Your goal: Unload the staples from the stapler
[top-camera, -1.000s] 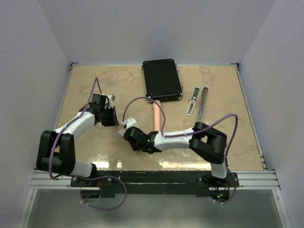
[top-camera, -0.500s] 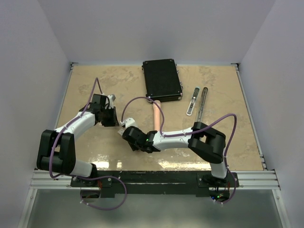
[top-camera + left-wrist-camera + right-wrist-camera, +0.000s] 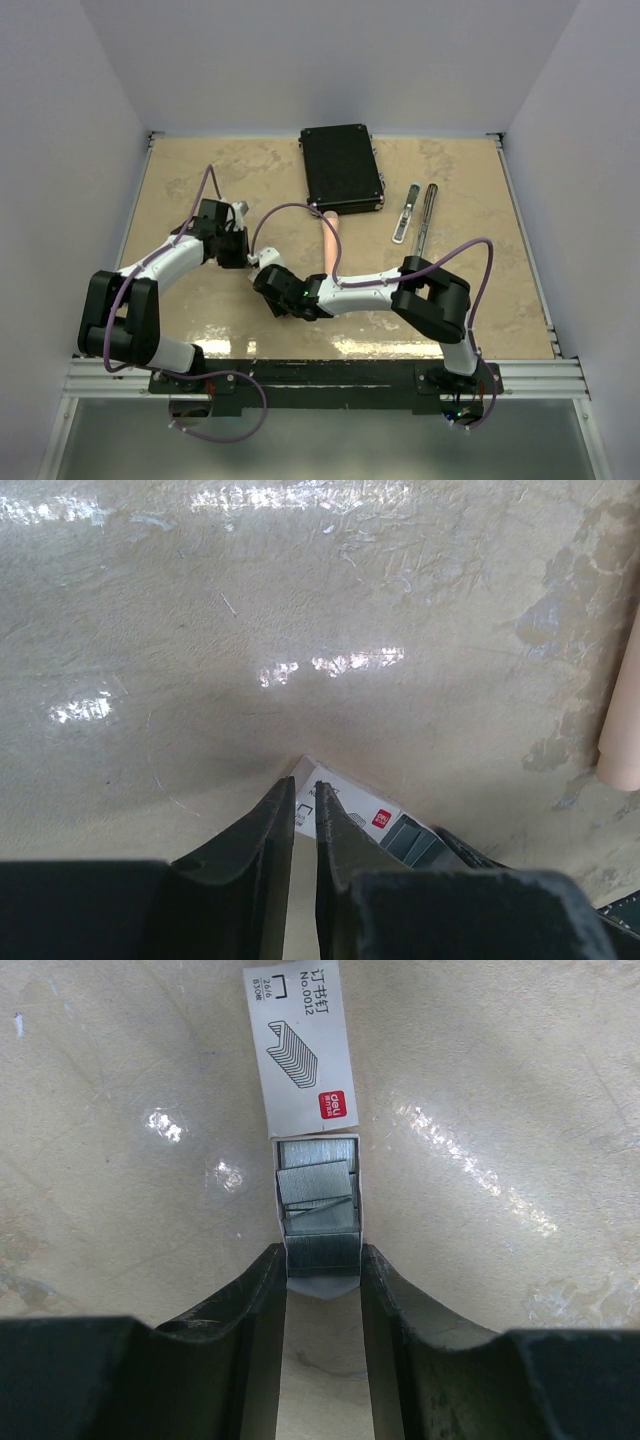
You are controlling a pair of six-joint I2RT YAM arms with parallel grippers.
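The stapler (image 3: 405, 212) lies open at the back right, far from both grippers. A small staple box lies between the grippers: a white printed sleeve (image 3: 300, 1050) with its tray pulled out, holding grey staples (image 3: 318, 1200). My right gripper (image 3: 322, 1255) is shut on the tray's near end, one finger on each side. My left gripper (image 3: 305, 795) has its jaws almost together, its tips at the far corner of the sleeve (image 3: 350, 805). In the top view the left gripper (image 3: 234, 247) and the right gripper (image 3: 266, 276) face each other across the box (image 3: 256, 260).
A black case (image 3: 342, 168) lies at the back centre. A pink stick (image 3: 329, 245) lies in front of it, behind the right arm, and shows at the right edge of the left wrist view (image 3: 622, 730). A dark thin bar (image 3: 427, 212) lies beside the stapler.
Both grippers have edged closer together around the staple box; the right wrist shifted slightly left and back, the left slightly right.
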